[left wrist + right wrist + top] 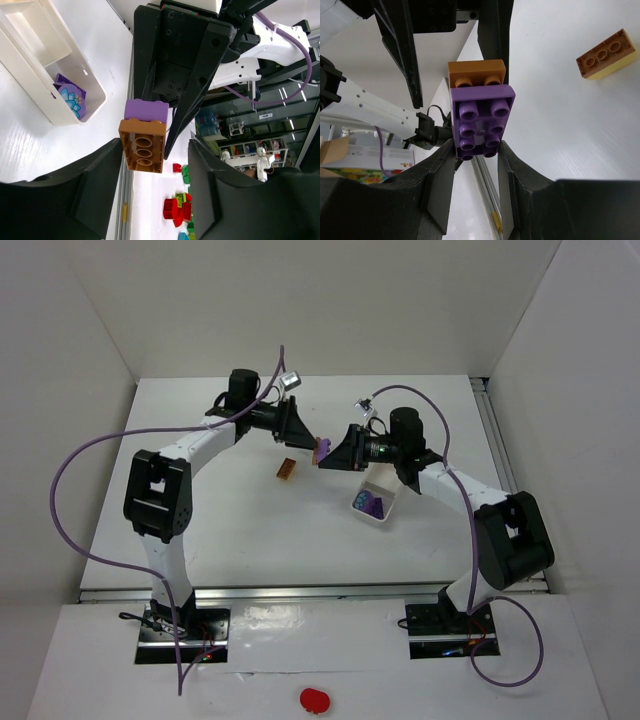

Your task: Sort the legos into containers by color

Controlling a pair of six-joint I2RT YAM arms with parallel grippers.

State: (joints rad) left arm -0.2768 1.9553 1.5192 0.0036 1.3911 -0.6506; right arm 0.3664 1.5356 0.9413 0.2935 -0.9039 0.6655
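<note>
My right gripper (332,454) (476,147) is shut on a purple brick (481,120) and holds it in the air above mid-table. An orange brick (476,71) (143,145) is stuck to the purple brick's far side (146,110). My left gripper (303,435) (156,150) faces it, open. Its fingers (395,50) straddle the orange brick without closing on it. A white tray (386,520) (62,112) at the right holds purple bricks (369,504) (72,96). An orange brick on a yellow one (286,469) (606,60) lies on the table below.
White walls enclose the table on three sides. A metal rail (490,430) runs along the right edge. A red object (314,699) lies in front of the arm bases. Loose red and green bricks (179,209) show beyond the table in the left wrist view.
</note>
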